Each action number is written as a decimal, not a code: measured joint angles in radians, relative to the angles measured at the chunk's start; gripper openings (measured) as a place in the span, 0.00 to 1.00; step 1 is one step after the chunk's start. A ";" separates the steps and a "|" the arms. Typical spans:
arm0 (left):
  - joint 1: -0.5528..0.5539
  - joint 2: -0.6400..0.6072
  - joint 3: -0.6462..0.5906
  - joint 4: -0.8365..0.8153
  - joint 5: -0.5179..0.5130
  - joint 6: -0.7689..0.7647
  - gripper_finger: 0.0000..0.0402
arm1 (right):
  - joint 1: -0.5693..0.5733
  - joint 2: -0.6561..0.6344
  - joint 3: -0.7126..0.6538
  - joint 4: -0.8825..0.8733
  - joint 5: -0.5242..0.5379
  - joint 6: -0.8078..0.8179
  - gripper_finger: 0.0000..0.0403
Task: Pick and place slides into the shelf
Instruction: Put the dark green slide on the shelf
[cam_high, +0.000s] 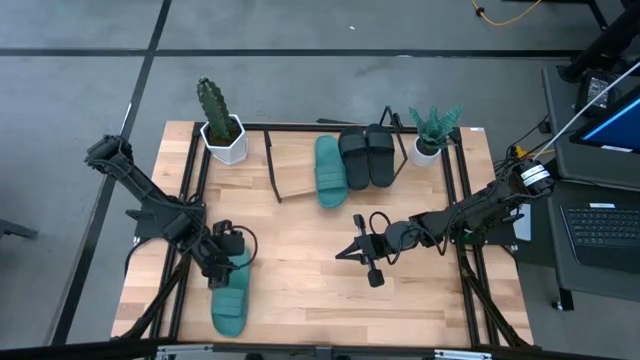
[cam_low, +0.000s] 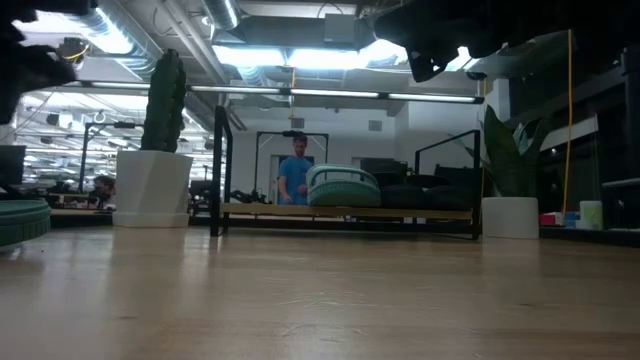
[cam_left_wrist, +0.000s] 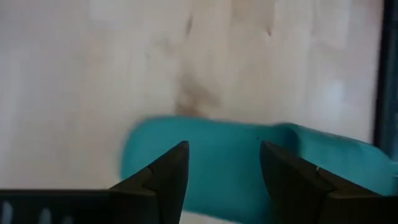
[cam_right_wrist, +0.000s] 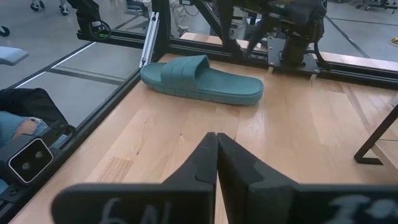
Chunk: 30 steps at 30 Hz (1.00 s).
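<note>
Had left tool (cam_high: 224, 262) half open over teal slide (cam_high: 230, 297) near desk's front-left corner; 3 slides already on shelf (cam_high: 300, 165) at back edge. I'd drop straight, pinch strap mid-width, lift level. Right tool (cam_high: 366, 254) shut, mid-desk, idle.

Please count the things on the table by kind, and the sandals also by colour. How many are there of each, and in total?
Teal sandals: 2, one on the shelf, one loose on the table
Black sandals: 2, both on the shelf
Potted plants: 2
Shelf: 1
Total: 7
</note>
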 joint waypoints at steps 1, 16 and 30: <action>-0.004 0.000 0.000 0.002 0.024 -0.030 0.46 | 0.000 0.000 0.000 0.000 0.000 0.000 0.03; -0.101 0.011 0.000 0.091 0.095 -0.177 0.46 | 0.000 0.000 0.000 0.000 0.000 0.000 0.03; -0.101 0.161 0.000 0.141 0.204 -0.176 0.46 | 0.000 0.000 0.000 0.000 0.000 0.001 0.03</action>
